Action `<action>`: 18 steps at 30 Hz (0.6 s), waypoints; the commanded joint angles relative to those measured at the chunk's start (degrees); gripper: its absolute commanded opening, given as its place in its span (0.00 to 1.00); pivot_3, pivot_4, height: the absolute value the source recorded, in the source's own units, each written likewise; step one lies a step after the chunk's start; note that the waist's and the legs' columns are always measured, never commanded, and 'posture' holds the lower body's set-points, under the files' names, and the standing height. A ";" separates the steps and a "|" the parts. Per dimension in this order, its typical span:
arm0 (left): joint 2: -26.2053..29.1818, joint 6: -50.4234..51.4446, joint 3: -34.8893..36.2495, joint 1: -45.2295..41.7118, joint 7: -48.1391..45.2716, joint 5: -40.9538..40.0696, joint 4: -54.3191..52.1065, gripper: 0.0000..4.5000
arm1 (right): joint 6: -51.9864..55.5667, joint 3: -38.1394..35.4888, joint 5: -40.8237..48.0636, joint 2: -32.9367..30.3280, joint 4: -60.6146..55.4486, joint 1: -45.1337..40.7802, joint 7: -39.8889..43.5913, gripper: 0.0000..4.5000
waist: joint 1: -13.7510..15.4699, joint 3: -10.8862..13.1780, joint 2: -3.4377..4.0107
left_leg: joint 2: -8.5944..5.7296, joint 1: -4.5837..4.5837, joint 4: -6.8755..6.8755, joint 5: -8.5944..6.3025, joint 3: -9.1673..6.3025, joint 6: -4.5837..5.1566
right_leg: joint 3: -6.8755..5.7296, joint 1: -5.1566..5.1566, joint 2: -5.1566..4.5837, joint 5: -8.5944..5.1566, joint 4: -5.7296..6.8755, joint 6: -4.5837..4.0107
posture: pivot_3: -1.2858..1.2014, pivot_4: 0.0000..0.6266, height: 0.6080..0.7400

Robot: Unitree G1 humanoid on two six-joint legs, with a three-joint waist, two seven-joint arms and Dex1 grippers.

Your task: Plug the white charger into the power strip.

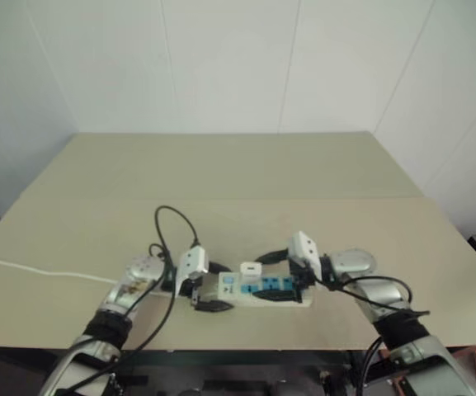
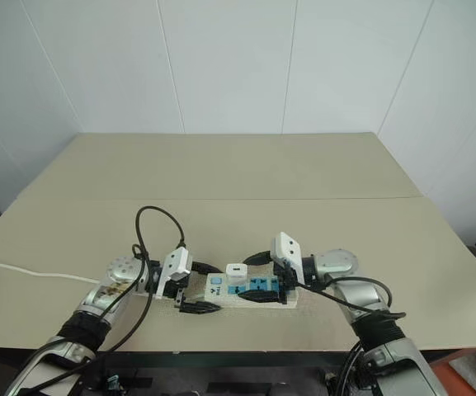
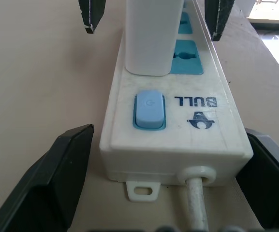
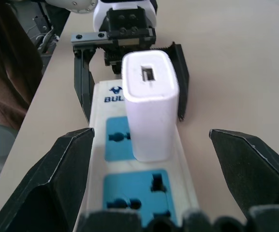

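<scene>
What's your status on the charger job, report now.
Left end effector open, straddling the power strip at its switch end. Right end effector open, clear of the white charger. Charger upright in the socket nearest the switch. Nothing obstructing.

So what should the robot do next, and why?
Probably pull both arms back. The white charger already stands plugged into the power strip, and the left pincer and right pincer are both open, one at each end.

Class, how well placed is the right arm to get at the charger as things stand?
Probably well. The charger stands upright in the power strip, directly ahead of the right gripper, whose jaws are open on either side of the strip; nothing lies between.
</scene>
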 commanded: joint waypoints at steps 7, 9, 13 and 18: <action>10.83 7.46 7.52 1.73 -5.20 -8.24 -15.46 0.99 | 1.71 -8.69 3.17 -8.56 -1.70 -1.62 4.32 1.00 | 0.06 0.95 0.05 | -0.03 -1.01 0.13 0.06 -0.03 -0.09 | -0.02 -1.02 -0.04 0.31 0.15 -0.48 | 0.52 0.24 1.00; 13.95 11.15 9.82 3.00 -6.27 -11.47 -19.51 0.99 | 1.90 -11.06 3.99 -11.68 -2.32 -0.96 5.44 1.00 | 0.07 1.07 0.07 | -0.03 -1.26 0.15 0.06 -0.04 -0.09 | -0.02 -1.24 -0.07 0.31 0.16 -0.48 | 0.52 0.24 1.00; 19.88 16.04 14.74 6.32 -7.73 -16.67 -25.84 0.99 | 3.05 -15.90 5.67 -18.33 -3.33 1.70 7.11 1.00 | 0.08 1.24 0.06 | -0.04 -1.78 0.29 0.06 -0.03 -0.09 | -0.02 -1.81 -0.08 0.32 0.31 -0.49 | 0.52 0.24 1.00; 24.97 18.67 20.78 11.52 -6.46 -19.42 -30.93 0.99 | 5.00 -22.23 7.78 -24.39 -6.21 7.50 7.05 1.00 | 0.09 1.43 0.09 | -0.03 -1.74 0.31 0.06 0.00 -0.09 | -0.03 -1.75 -0.07 0.33 0.31 -0.49 | 0.52 0.24 1.00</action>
